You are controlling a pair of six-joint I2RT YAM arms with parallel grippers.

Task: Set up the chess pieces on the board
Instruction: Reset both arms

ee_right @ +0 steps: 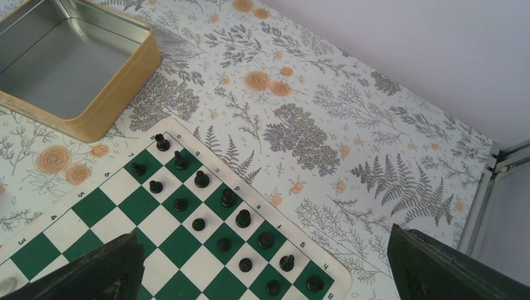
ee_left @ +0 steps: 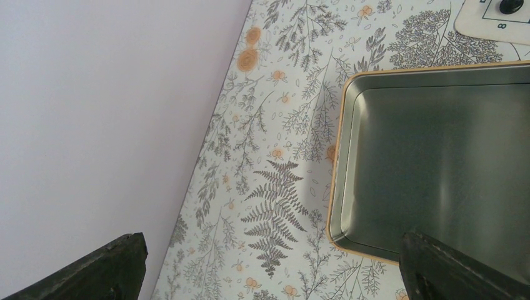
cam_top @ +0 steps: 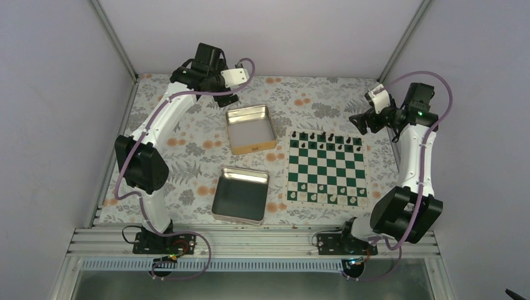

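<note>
The green and white board (cam_top: 325, 172) lies right of centre. Several black chess pieces (cam_top: 322, 137) stand in its two far rows. In the right wrist view the board (ee_right: 160, 223) lies below me with the black pieces (ee_right: 242, 218) upright in two rows along its lettered edge. My right gripper (cam_top: 362, 122) is open and empty, raised over the board's far right corner; its fingers (ee_right: 449, 267) frame that corner. My left gripper (cam_top: 226, 98) is open and empty, raised beyond the gold tin. One black piece (ee_left: 511, 5) shows on the board corner (ee_left: 490, 24).
An empty gold-walled tin (cam_top: 251, 129) sits left of the board; it also shows in the wrist views (ee_left: 437, 162) (ee_right: 75, 69). A second shallow metal tin (cam_top: 240, 195) lies nearer. A few pale pieces (cam_top: 302, 186) stand on the board's near rows. Walls enclose the floral table.
</note>
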